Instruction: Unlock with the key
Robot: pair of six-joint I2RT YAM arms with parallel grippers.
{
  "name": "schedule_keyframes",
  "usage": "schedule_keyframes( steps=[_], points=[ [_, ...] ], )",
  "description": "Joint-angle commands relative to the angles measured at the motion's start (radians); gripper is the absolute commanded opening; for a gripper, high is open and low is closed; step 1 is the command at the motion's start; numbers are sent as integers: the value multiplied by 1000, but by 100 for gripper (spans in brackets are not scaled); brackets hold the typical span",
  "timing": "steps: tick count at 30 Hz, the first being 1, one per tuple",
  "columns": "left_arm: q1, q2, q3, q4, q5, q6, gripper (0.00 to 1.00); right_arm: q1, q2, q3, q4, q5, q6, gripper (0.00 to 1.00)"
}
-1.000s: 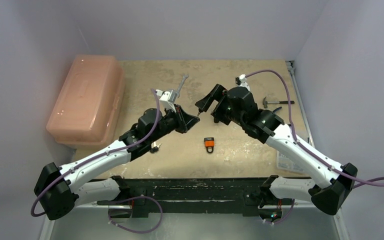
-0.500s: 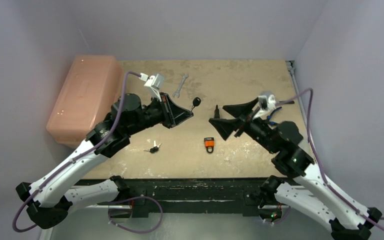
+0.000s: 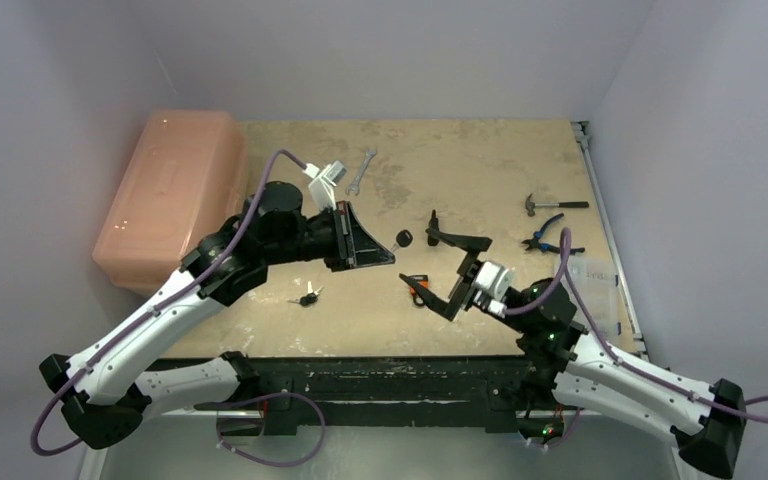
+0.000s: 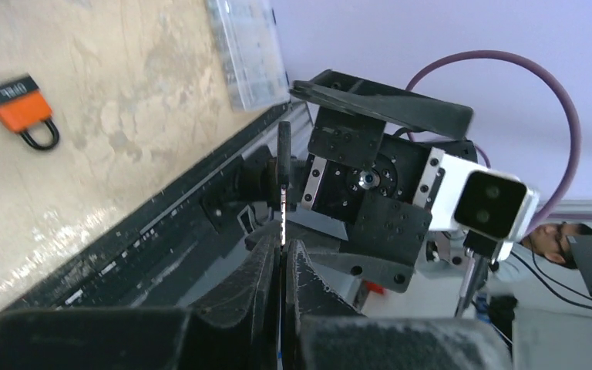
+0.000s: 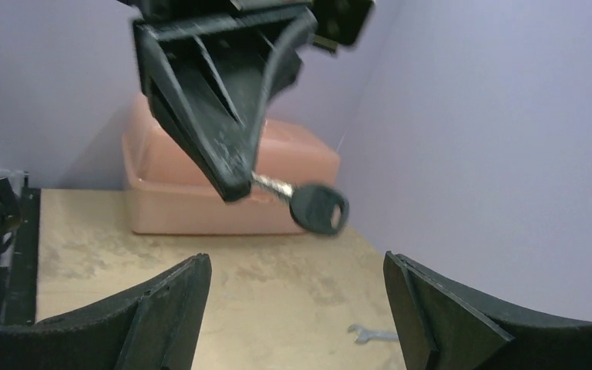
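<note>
My left gripper is shut on the blade of a silver key with a black head, held in the air above the table. In the left wrist view the key stands edge-on between the closed fingers. My right gripper is open wide and empty, facing the key from the right. In the right wrist view the key hangs above and between my spread fingers. The orange padlock lies on the table below, partly behind the right gripper's lower finger; it also shows in the left wrist view.
A pink lidded box stands at the left. A wrench lies at the back, a hammer and pliers at the right, and a spare key bunch near the left arm. A clear case lies at the right edge.
The right arm has swung up and toward the front, its open gripper now facing the key. The left gripper has carried the key up and a little forward.
</note>
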Motion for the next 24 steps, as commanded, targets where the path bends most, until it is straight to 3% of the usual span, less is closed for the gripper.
schedule_keyframes(
  steps=[1,4,12,19,24],
  points=[
    [7,18,-40,29,159,-88,0,117,-15,-34,197,168,-317,89],
    [6,22,-65,46,192,-95,0,152,-26,-73,245,209,-364,86],
    [7,28,-119,140,290,-140,0,237,38,-28,125,280,-458,70],
    [15,25,-105,123,290,-135,0,315,46,-11,27,386,-531,73],
    [19,26,-70,77,269,-113,0,333,50,-42,57,486,-577,74]
  ],
)
